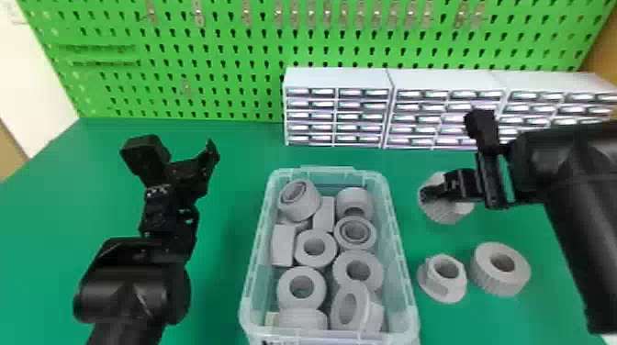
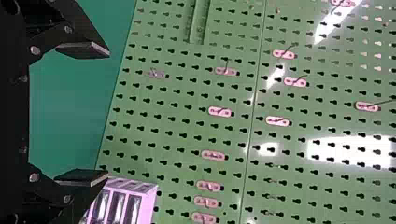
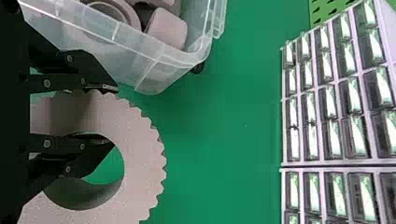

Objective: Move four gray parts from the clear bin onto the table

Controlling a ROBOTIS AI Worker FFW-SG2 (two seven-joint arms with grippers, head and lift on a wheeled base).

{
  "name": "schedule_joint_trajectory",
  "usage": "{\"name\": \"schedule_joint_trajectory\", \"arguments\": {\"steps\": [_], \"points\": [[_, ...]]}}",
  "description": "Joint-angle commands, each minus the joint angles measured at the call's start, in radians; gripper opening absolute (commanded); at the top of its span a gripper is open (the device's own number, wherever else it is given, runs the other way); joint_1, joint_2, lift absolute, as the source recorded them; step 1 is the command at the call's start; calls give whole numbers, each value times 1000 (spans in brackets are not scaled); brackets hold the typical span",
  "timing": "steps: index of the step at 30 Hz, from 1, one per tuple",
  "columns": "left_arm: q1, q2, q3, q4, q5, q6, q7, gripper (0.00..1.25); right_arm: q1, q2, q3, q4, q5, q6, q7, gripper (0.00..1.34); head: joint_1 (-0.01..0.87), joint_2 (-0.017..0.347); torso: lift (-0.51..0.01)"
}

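My right gripper (image 1: 430, 194) is to the right of the clear bin (image 1: 403, 275), shut on the wall of a toothed gray ring (image 1: 452, 212). In the right wrist view, my right gripper (image 3: 112, 115) has one finger outside the ring (image 3: 142, 154) and one in its hole. On the table (image 1: 220, 257), a flanged gray part (image 1: 431, 286) and a thick gray ring (image 1: 489, 281) lie right of the bin. Several gray parts (image 1: 300, 280) fill the bin. Left of it, my left gripper (image 1: 205, 160) stands open; in the left wrist view, my left gripper (image 2: 109, 114) holds nothing.
White drawer cabinets (image 1: 337, 80) stand behind the bin and stretch to the right, beyond the held ring. A green pegboard (image 1: 206, 50) with small hooks rises along the table's back edge. Open green tabletop lies to the left of the bin.
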Motion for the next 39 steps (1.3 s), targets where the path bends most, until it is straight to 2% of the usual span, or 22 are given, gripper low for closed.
{"name": "schedule_joint_trajectory", "arguments": {"steps": [1,10,19,26,32,39], "points": [[0,-1,0,0,-1,0,0,900,1,3,-1,48,0,-26,-13,299,693,72,-52],[0,-2,3,1,-1,0,0,900,7,9,-1,90,-75,-69,-120,301,693,72,-52],[0,-2,4,1,1,0,0,900,8,15,8,148,-123,-103,-180,301,693,72,-52],[-1,-4,0,1,-2,0,0,899,12,20,18,190,-134,-126,-197,301,693,72,-52],[-1,-4,-2,1,-4,0,0,899,22,27,16,200,-177,-157,-254,301,693,72,-52],[-1,-4,-3,1,-5,0,0,899,28,29,22,205,-177,-161,-291,301,693,72,-52]]}}
